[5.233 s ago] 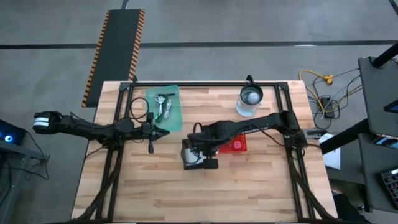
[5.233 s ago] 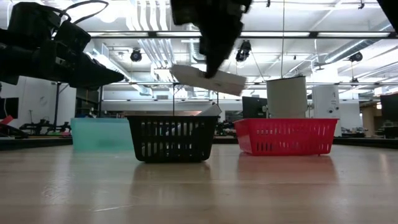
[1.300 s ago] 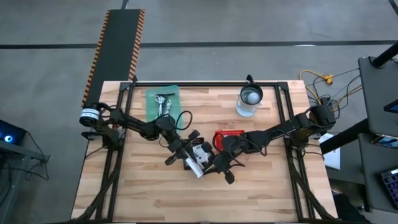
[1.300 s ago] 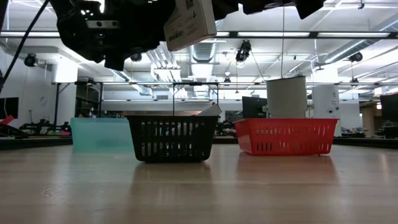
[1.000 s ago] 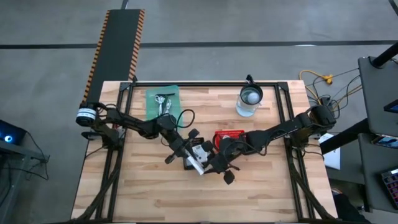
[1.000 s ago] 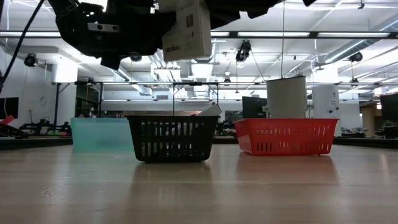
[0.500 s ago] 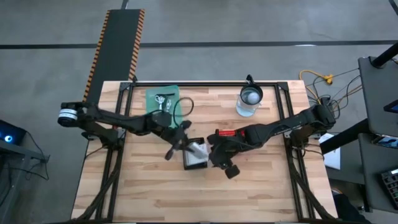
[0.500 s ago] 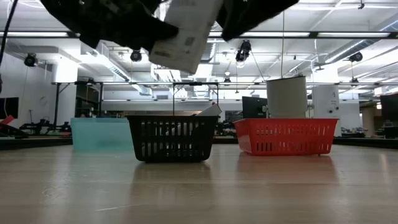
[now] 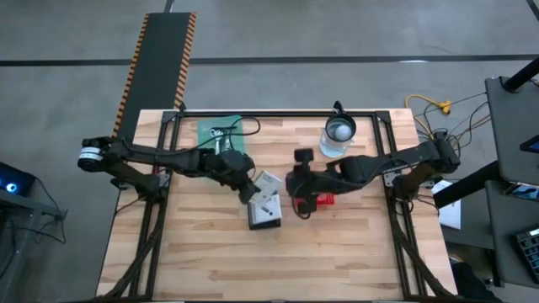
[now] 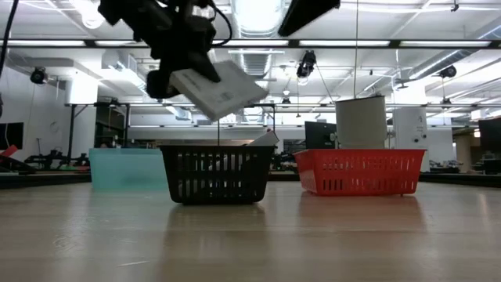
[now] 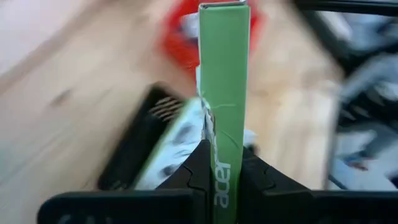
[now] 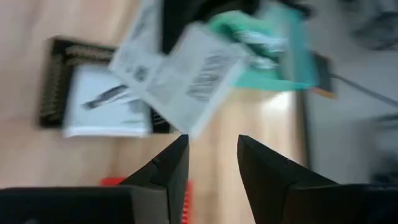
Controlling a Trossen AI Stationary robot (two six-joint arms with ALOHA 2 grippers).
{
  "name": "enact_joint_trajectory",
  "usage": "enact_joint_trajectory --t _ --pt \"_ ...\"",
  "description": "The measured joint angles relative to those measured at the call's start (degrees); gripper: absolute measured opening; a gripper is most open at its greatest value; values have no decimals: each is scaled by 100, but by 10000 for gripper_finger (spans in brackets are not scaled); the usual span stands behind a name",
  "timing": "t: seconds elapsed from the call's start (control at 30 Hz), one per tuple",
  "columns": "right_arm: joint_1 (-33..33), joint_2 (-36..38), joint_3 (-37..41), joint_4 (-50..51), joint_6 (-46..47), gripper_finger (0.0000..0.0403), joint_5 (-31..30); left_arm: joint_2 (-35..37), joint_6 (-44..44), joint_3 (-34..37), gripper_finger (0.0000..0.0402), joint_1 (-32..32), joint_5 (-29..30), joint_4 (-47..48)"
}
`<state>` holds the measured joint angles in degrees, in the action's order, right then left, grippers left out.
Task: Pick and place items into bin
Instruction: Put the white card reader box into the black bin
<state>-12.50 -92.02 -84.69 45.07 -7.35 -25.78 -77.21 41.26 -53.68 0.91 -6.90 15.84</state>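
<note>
Table (image 9: 354,252) first: it holds three bins. Black bin (image 9: 264,215) sits near the middle, with one white card (image 12: 106,111) already lying flat inside. Red bin (image 9: 325,200) is at its 3 o'clock and the green bin (image 9: 221,137) at its 11 o'clock.

Left gripper (image 9: 250,190) is pinching a flat white box (image 9: 267,184) by its edge. The box hangs up in the air, just above the black bin's far rim, at 12 o'clock from the bin's middle. So the bin is down and toward 6 o'clock from the box. Its long side tilts, high by the gripper and low on the other end (image 10: 218,88).

Right gripper (image 9: 300,183) is partly open and holds nothing. It hangs near the box, over the red bin.

The box's thin green edge (image 11: 224,93) says "acer". Its white face has a barcode (image 12: 204,79), too blurry to read.
</note>
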Motion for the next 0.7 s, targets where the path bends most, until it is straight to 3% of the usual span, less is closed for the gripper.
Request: enact_joint_trajectory --t 0.17,0.37,0.53,0.7 --pt "146 289 -318 139 40 116 -337 -458 1007 -873 16 -12 423 1492" --pt "497 642 -650 149 -48 110 -450 -1310 1943 -2002 16 -72 243 2883" --pt "782 844 -723 155 -64 104 -446 -2021 2088 -2805 16 -176 236 3793" --pt "974 920 -718 185 -58 97 -441 -2342 1660 -3193 16 -313 229 4187"
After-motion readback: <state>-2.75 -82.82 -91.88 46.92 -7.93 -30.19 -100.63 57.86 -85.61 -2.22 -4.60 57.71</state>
